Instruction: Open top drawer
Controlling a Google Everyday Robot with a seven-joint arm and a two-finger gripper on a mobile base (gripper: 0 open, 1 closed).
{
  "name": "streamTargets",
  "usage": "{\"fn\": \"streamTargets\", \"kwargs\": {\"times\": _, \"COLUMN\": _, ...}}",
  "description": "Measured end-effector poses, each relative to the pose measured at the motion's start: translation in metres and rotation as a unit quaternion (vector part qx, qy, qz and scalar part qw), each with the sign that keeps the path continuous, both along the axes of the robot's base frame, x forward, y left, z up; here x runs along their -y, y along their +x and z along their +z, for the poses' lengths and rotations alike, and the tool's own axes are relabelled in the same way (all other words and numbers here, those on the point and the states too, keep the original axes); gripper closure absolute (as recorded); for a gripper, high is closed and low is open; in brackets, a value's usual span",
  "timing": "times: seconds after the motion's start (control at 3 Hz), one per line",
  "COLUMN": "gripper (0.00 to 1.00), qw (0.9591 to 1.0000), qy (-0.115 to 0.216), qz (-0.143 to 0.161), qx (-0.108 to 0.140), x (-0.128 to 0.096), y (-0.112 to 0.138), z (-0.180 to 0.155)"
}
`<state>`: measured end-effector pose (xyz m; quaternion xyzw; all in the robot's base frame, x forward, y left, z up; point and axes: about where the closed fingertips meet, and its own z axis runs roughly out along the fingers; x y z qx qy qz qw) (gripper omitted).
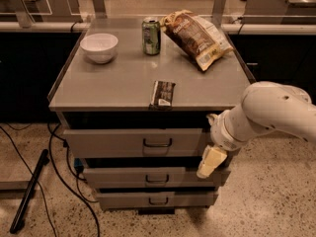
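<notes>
At the front of a grey metal cabinet (pixel 123 83), the top drawer (pixel 108 142) sits just under the flat top, with a dark gap above its front. It is the widest and tallest of three stacked drawers, and a small dark loop handle (pixel 157 143) sits at its centre. Below it come the middle drawer (pixel 118 177) and the bottom drawer (pixel 123 200), each narrower and shallower, with a similar handle.

The white arm (pixel 269 110) reaches in from the right, and its wrist covers the right end of the top drawer's front. The cream gripper (pixel 205 169) hangs down from the wrist, pointing down and to the left, in front of the right end of the middle drawer. It is to the right of the top drawer's handle and apart from it. Whether the gripper is open or closed cannot be told from this angle.

On the cabinet top stand a white bowl (pixel 99 47) at the back left and a green can (pixel 151 36) beside it. A snack bag (pixel 195 37) lies at the back right. A dark wrapped bar (pixel 162 93) lies at the front edge, above the handle. On the speckled floor to the left, black cables (pixel 59 172) trail beside a black stick (pixel 29 191).
</notes>
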<state>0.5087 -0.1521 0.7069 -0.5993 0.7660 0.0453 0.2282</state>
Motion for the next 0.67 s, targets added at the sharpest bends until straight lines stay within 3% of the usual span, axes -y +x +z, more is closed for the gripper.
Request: {"fn": "streamTargets", "kwargs": {"times": 0.67, "gripper": 0.0, "qw": 0.9997, "qy": 0.009, "qz": 0.019, "qx": -0.011, "x": 0.0013, "y": 0.0115, "z": -0.0184}}
